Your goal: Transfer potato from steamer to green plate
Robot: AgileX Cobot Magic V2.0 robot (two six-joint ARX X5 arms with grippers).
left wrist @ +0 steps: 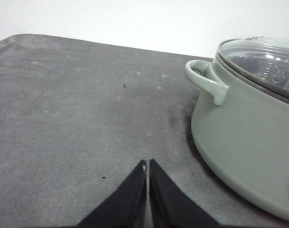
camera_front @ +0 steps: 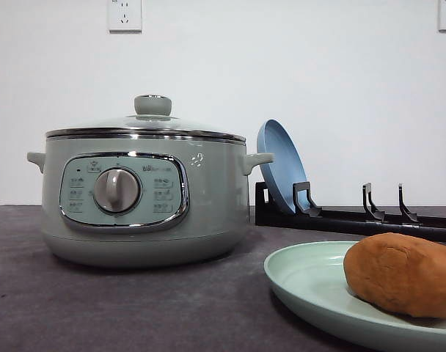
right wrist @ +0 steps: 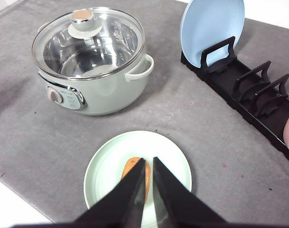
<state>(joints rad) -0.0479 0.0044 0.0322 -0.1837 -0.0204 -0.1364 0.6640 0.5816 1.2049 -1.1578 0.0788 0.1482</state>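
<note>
Potato point(right wrist: 134, 172): matte orange-brown lump on green plate point(right wrist: 108, 166), under right gripper point(right wrist: 149, 159), jaws nearly together
Steamer point(right wrist: 94, 61): glass-lidded, beyond plate
Rack point(right wrist: 251, 92): black, blue plate point(right wrist: 212, 28)
Left gripper point(left wrist: 148, 164): closed, empty, beside steamer

Open mat lies left of the steamer point(left wrist: 244, 137); the rack point(right wrist: 249, 90) walls off the green plate's point(right wrist: 106, 171) far side.

The grey counter point(right wrist: 35, 137) is carrying the lidded steamer point(right wrist: 94, 71); the green plate point(right wrist: 106, 166) is sitting nearby; a black plate rack point(right wrist: 244, 90) is lying alongside.
</note>
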